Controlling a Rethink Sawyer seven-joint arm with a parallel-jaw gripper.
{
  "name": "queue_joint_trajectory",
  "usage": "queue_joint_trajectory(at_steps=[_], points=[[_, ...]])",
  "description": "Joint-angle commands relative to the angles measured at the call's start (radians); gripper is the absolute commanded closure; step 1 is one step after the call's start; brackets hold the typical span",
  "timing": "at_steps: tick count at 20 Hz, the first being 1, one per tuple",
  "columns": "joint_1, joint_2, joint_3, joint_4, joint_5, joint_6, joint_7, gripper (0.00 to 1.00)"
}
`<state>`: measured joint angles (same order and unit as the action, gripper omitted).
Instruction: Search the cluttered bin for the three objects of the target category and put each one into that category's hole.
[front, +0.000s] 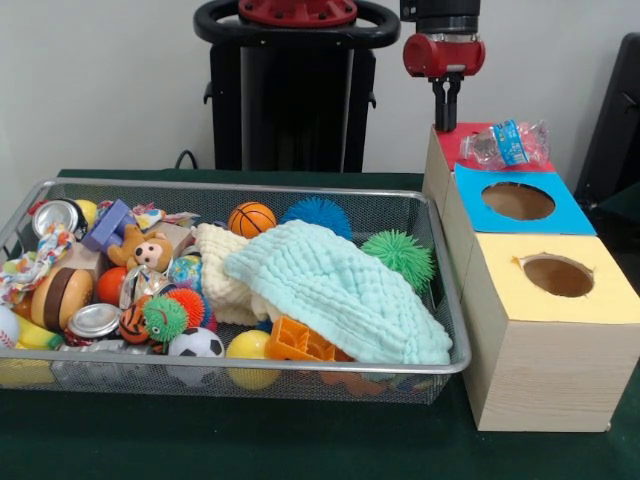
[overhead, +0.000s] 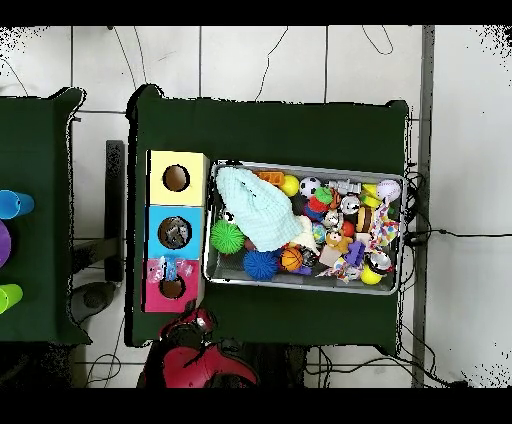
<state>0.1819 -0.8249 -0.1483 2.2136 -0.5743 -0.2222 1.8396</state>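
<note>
A crushed clear plastic bottle (front: 507, 143) with a blue label lies across the top of the red box (front: 455, 140), at the edge of its hole. My gripper (front: 446, 118) hangs just above the box's far left corner, to the left of the bottle, shut and holding nothing. In the overhead view the bottle (overhead: 168, 268) rests on the red box (overhead: 170, 285). Metal cans lie in the wire bin (front: 455, 330): one silver can (front: 94, 320) at the front left, another can (front: 56, 215) in the far left corner.
A blue box (front: 565, 215) and a yellow box (front: 600, 300), each with a round hole, stand in a row with the red one beside the bin. A pale green cloth (front: 340, 290) covers much of the bin's right half; balls, plush toys and spiky balls surround it.
</note>
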Motion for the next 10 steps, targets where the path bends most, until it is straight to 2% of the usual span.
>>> queue_joint_trajectory(at_steps=[1,5,10], points=[[0.008,0.045,0.021,0.038,-0.054,-0.132,0.11,1.0],[0.017,0.042,0.01,0.054,-0.056,-0.153,0.11,1.0],[-0.007,0.038,0.084,0.005,-0.042,-0.072,0.103,1.0]])
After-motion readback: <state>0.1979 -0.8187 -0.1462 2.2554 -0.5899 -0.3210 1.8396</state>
